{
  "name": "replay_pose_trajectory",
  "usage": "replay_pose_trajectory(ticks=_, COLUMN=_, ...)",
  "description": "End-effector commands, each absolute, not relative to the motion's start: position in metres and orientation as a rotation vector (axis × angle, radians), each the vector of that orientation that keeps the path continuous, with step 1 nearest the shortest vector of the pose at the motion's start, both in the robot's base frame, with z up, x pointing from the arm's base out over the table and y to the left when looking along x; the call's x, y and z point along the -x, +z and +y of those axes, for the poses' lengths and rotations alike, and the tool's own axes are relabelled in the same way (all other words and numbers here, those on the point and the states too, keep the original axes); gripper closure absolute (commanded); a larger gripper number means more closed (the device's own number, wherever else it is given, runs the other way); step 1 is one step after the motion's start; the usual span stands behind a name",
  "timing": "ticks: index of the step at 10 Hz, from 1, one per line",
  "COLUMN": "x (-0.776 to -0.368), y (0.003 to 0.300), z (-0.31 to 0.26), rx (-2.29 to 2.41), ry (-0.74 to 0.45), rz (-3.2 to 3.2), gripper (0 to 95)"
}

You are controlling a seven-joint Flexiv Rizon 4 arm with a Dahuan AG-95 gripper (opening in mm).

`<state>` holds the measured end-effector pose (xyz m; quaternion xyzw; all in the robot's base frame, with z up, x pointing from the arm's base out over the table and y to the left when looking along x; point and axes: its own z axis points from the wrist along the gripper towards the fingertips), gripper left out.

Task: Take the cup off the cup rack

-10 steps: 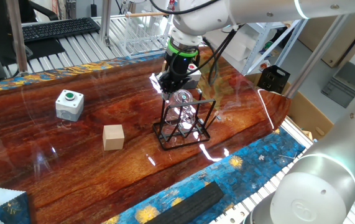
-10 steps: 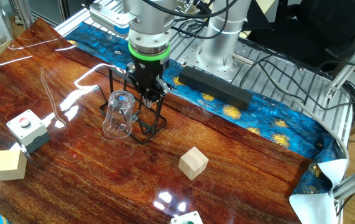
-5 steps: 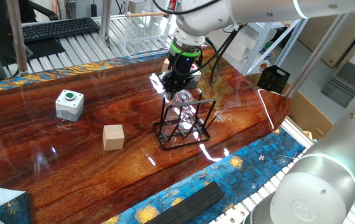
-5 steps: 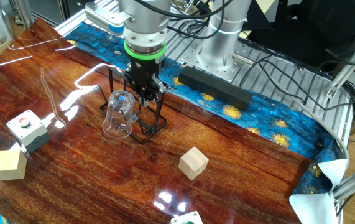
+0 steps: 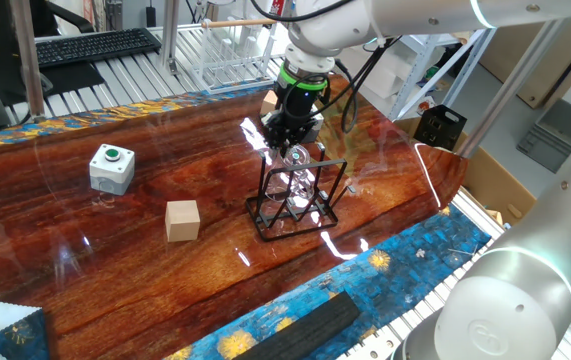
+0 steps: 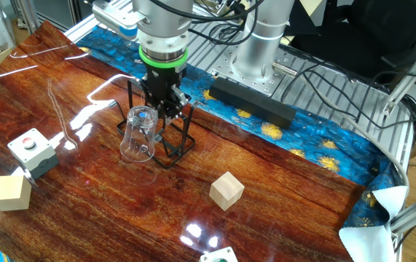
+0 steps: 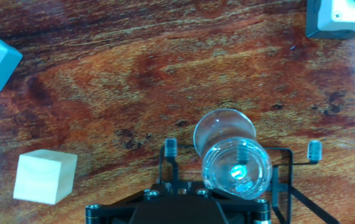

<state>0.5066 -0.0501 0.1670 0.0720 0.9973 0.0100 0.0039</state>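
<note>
The clear cup (image 5: 293, 165) hangs upside down on a peg of the small black wire cup rack (image 5: 310, 208) near the middle of the wooden table. It also shows in the other fixed view (image 6: 138, 135) and in the hand view (image 7: 233, 158). The rack shows there too (image 6: 181, 145), with two peg tips in the hand view (image 7: 170, 148). My gripper (image 5: 283, 135) hangs just behind the cup at the height of the rack's top, also seen in the other fixed view (image 6: 164, 109). Its jaws are nearly closed and hold nothing.
A tan wooden cube (image 5: 182, 220) lies left of the rack. A grey box with a green button (image 5: 112, 167) stands further left. A box with a red button (image 6: 33, 149) and a second cube (image 6: 11, 191) sit beyond the cup. A large white wire rack (image 5: 220, 55) stands at the back.
My gripper has shifted a little sideways along the back of the rack. The cup and the rack have not moved.
</note>
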Motion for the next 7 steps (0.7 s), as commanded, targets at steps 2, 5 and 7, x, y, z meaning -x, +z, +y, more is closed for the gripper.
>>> replay_pose_trajectory(ticks=2, x=-0.511, y=0.168, z=-0.058, rx=-0.215, ry=0.018, rz=3.125, gripper=0.0)
replay_pose_trajectory(ticks=5, x=-0.516, y=0.169, z=-0.065, rx=-0.198, ry=-0.066, rz=3.121, gripper=0.0)
replay_pose_trajectory(ticks=7, x=-0.517, y=0.169, z=-0.067, rx=-0.182, ry=-0.044, rz=3.124, gripper=0.0)
